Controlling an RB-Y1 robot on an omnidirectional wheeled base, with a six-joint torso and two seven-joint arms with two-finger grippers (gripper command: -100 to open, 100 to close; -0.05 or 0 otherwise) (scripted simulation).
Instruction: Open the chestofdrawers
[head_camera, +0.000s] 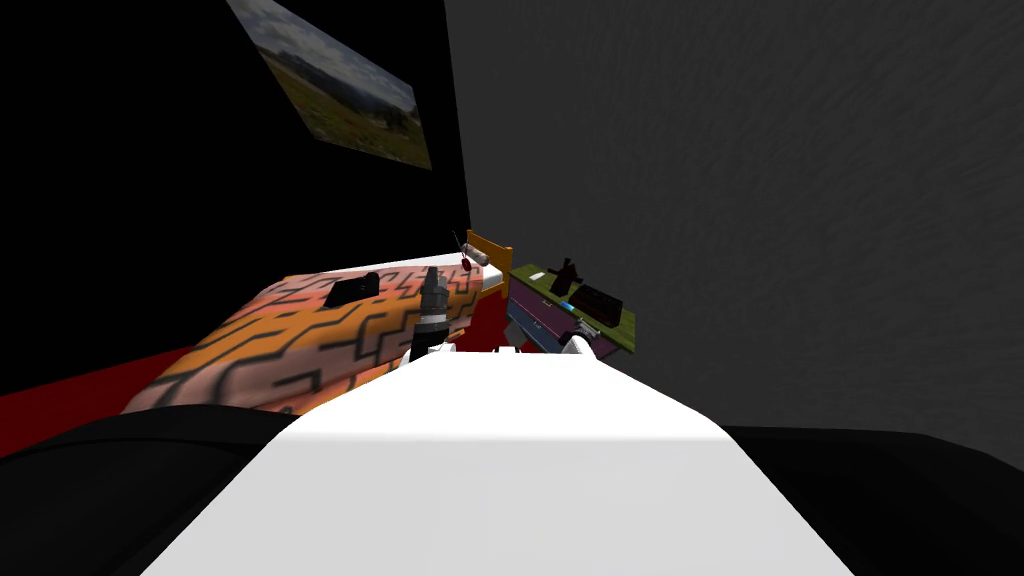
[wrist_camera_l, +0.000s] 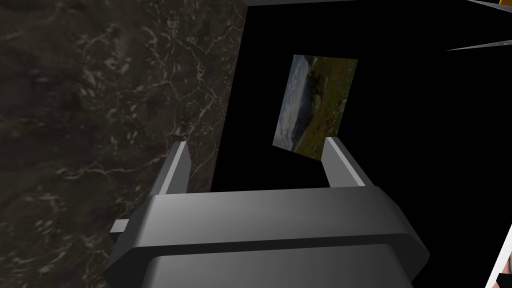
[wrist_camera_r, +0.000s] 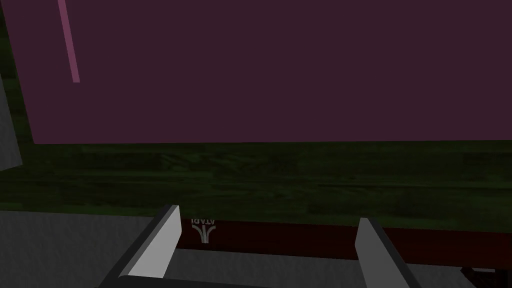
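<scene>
Place: bedroom in a home.
Bed (head_camera: 330, 330): orange-and-black patterned cover, orange frame (head_camera: 490, 252) at its head.
Chest (head_camera: 530, 312): green top, purple fronts, small dark things on top; just beside the bed's head, against the grey wall (head_camera: 750, 200).
Picture (head_camera: 345, 85): landscape, hung above the bed.
Floor (head_camera: 60, 398): red.

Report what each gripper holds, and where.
Nothing held: left gripper and right gripper both open, the right facing the purple front of the chest of drawers.
</scene>
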